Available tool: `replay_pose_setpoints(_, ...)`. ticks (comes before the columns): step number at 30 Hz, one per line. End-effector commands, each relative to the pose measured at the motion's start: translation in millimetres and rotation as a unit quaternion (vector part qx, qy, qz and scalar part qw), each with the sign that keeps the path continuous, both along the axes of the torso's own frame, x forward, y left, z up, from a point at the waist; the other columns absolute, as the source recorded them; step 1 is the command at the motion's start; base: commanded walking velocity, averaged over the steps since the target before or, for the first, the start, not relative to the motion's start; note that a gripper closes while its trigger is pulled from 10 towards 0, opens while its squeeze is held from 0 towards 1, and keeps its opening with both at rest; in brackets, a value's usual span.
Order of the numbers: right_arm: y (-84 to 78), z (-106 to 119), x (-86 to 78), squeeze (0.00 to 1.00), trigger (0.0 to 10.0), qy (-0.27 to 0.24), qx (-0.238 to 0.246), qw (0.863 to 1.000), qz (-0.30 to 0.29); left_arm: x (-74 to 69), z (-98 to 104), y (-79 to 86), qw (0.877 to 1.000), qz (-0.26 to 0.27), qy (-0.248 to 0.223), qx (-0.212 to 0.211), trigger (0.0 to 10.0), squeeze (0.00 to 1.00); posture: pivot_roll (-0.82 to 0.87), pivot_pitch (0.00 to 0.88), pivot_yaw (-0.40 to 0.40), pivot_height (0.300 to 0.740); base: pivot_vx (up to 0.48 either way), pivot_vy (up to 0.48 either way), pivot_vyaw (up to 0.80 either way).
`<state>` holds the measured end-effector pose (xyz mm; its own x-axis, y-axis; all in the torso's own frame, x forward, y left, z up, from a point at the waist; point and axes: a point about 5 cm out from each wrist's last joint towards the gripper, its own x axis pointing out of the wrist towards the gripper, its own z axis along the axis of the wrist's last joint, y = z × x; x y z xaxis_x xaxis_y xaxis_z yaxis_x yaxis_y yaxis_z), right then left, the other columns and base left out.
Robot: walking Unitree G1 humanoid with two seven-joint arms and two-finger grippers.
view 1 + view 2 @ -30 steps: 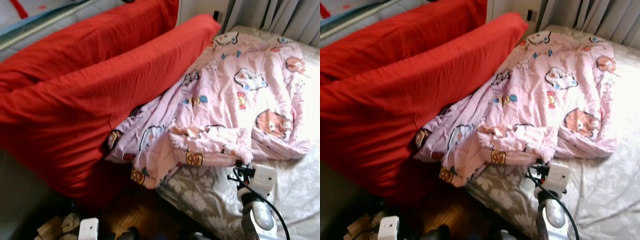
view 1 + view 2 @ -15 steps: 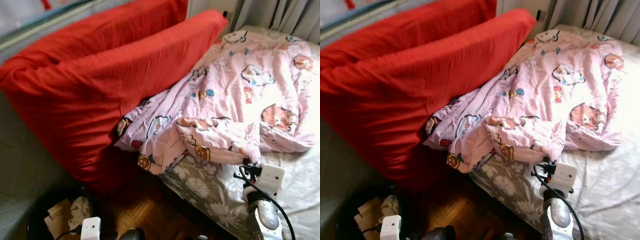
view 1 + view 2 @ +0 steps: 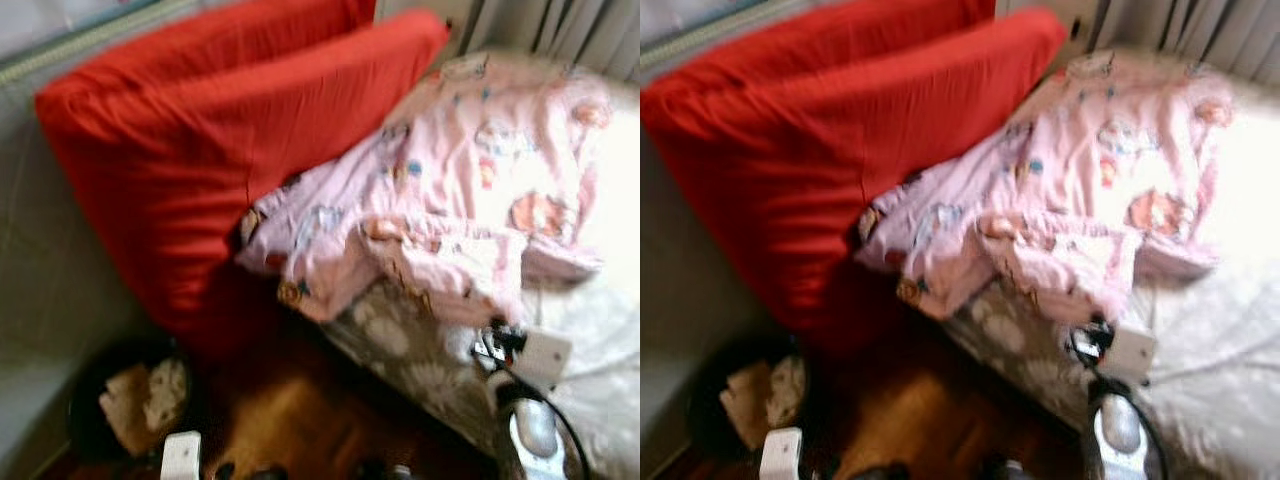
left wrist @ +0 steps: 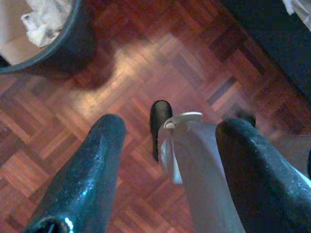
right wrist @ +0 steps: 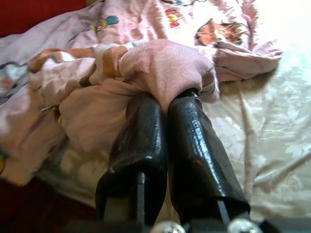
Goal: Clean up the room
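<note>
— Currently, what do I have on the room?
— I read a bed [image 3: 600,390] with a pink blanket [image 3: 470,200], red cushions [image 3: 220,140] leaning beside it, parquet floor [image 4: 146,73], a bin [image 4: 58,43].
— Grippers?
— Right gripper [image 5: 175,97] pinches the blanket's edge; left gripper [image 4: 170,141] hangs spread over the floor.

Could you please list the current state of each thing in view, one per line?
Pink cartoon-print quilt: crumpled on the bed, one edge pinched by the right gripper.
Right gripper: fingers shut on the quilt fold.
Left gripper: fingers open, empty, above the wooden parquet floor.
Red fabric mattress: leaning up beside the bed.
Black round bin: standing on the floor, holding paper and cardboard.
</note>
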<state>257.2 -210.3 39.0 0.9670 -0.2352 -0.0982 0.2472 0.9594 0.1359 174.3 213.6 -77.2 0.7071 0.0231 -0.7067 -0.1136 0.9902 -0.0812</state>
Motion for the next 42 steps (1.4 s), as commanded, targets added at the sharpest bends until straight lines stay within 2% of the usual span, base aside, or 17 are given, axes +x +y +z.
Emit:
replay_pose_setpoints(1, -2.9, -0.7, -0.6, 0.00, 10.0, 0.001, -0.005, 1.000, -0.005, -12.9, -5.8, 1.7, 1.000, 0.010, 0.019, -0.002, 10.0, 0.00, 0.02, 0.196, 0.009, 0.740, -0.274, 0.000, 0.00)
replay_pose_setpoints(20, -5.0, 0.6, -0.3, 0.00, 10.0, -0.001, -0.009, 1.000, -0.010, -16.5, -7.6, 2.9, 1.000, 0.012, 0.029, -0.002, 10.0, 0.00, 0.03, 0.213, 0.010, 0.740, -0.282, 0.000, 0.00)
replay_pose_setpoints(33, -15.2, 23.2, 7.1, 0.00, 10.0, -0.046, -0.059, 0.997, -0.034, -19.9, -9.3, 3.3, 0.999, 0.007, 0.039, 0.002, 10.0, 0.00, 0.03, 0.216, 0.010, 0.740, -0.040, 0.000, 0.00)
replay_pose_setpoints(37, -14.9, 19.2, 7.3, 0.00, 10.0, -0.032, -0.065, 0.997, -0.031, -21.4, -10.1, 3.0, 0.999, 0.005, 0.043, 0.002, 10.0, 0.00, 0.02, 0.215, 0.008, 0.740, 0.000, 0.000, 0.00)
replay_pose_setpoints(41, -16.8, 6.7, 2.9, 0.00, 10.0, 0.003, -0.063, 0.997, -0.040, -23.0, -10.8, 2.8, 0.999, 0.002, 0.047, 0.002, 10.0, 0.00, 0.03, 0.213, 0.007, 0.740, 0.000, 0.000, 0.00)
replay_pose_setpoints(42, -18.3, -0.6, 0.6, 0.00, 10.0, 0.027, -0.065, 0.997, -0.045, -23.4, -11.0, 2.7, 0.999, 0.002, 0.048, 0.002, 10.0, 0.00, 0.02, 0.212, 0.006, 0.740, 0.000, 0.000, 0.00)
